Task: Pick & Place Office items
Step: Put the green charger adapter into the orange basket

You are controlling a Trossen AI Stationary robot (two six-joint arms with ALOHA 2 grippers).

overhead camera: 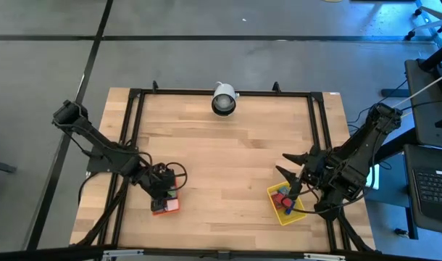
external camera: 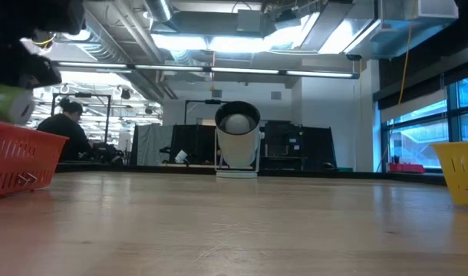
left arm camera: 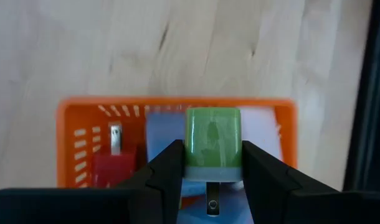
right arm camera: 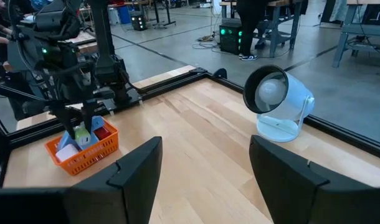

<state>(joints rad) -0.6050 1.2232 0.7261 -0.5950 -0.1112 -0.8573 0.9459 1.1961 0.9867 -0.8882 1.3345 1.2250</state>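
The left gripper (left arm camera: pixel 210 180) hung directly over the orange tray (left arm camera: pixel 75 134), at about seven o'clock on the worktop (overhead camera: pixel 228 156) in the high view, its fingers pinching a green block (left arm camera: pixel 213 143) by its sides. The block was clear of the tray floor, so it looked to be either on its way in or on its way out; which could not be told. Under it in the tray lay a red piece (left arm camera: pixel 113 168) with a metal clip and a pale blue piece (left arm camera: pixel 162 134).

The right gripper (right arm camera: pixel 202 168) waited at about five o'clock, its fingers spread and holding nothing, just beside the yellow tray (overhead camera: pixel 273 193). That tray held red (overhead camera: pixel 281 199) and blue pieces (overhead camera: pixel 287 208).

Judged from this, the sorting was well along: no loose pieces showed on the bare wood between the trays, and only the green block was in hand. A white lamp-like fixture (overhead camera: pixel 223 99) stood at twelve o'clock.
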